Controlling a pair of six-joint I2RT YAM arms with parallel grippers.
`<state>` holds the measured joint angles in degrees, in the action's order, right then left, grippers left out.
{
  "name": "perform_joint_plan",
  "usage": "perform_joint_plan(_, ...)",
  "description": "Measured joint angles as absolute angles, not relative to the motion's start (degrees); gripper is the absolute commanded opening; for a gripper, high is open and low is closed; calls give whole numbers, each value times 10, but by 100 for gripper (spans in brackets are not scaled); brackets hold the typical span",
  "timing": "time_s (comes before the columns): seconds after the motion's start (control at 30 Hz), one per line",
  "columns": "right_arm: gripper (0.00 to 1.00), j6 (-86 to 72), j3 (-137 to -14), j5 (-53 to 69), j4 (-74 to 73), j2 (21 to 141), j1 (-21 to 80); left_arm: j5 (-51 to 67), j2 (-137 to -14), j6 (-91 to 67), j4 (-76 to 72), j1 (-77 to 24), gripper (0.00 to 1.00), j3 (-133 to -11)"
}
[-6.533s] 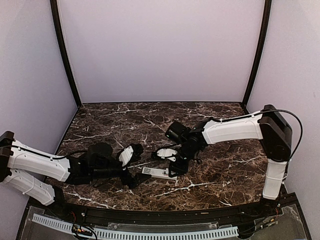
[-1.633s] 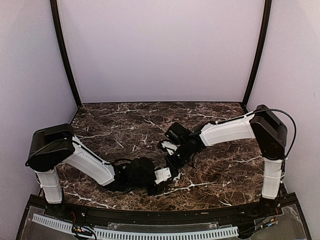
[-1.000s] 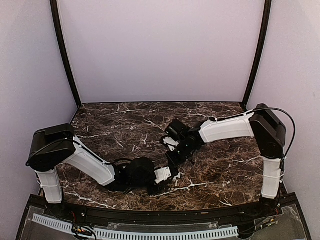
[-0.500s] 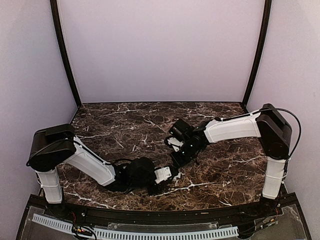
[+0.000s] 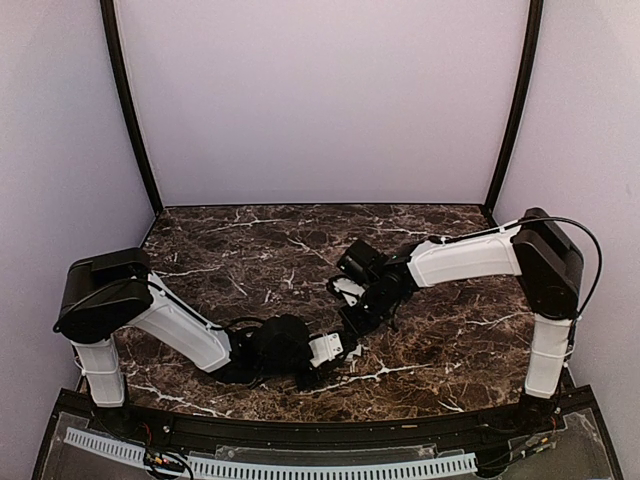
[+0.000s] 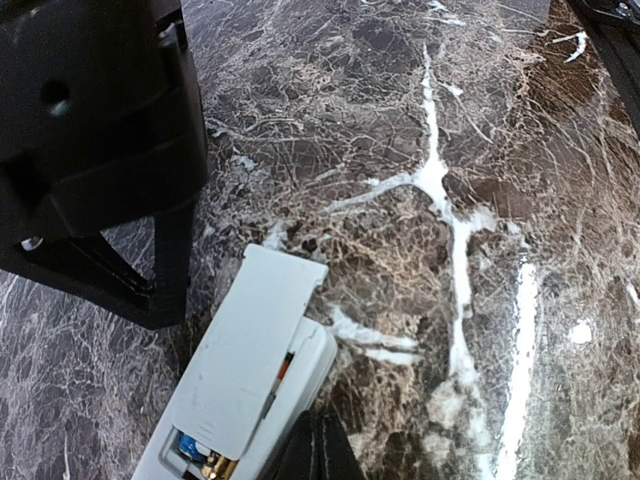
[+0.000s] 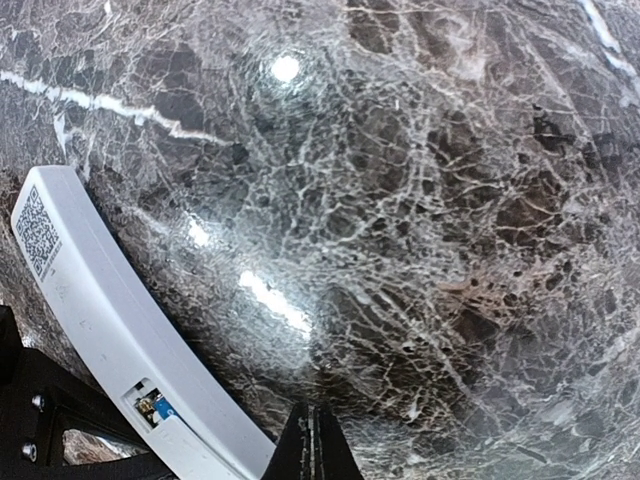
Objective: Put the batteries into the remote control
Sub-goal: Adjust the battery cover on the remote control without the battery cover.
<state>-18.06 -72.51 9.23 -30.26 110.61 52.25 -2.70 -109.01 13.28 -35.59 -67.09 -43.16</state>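
The white remote control lies back-up on the marble, with its cover plate resting askew over the battery bay. One of the batteries, blue, shows in the uncovered end beside a gold contact. My left gripper is shut and empty, its tips right beside the remote's long edge. In the right wrist view the remote curves along the left, a blue battery peeking from its bay. My right gripper is shut and empty, over bare marble next to the remote. From above, the two grippers meet at the remote.
The right arm's black gripper body looms just beyond the remote in the left wrist view. The left gripper's black frame fills the right wrist view's lower left corner. Dark marble tabletop stretches all round, with black posts and lilac walls behind.
The right arm has shifted only slightly and its gripper still sits right beside the remote. The left arm has come down and across to the remote, which has stayed put.
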Motion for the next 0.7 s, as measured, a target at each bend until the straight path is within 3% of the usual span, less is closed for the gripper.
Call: perform_joint_plan(0.7, 1, -194, -714, 121, -300, 1106, 526, -29, -1092, 133, -360, -671, 0, -432)
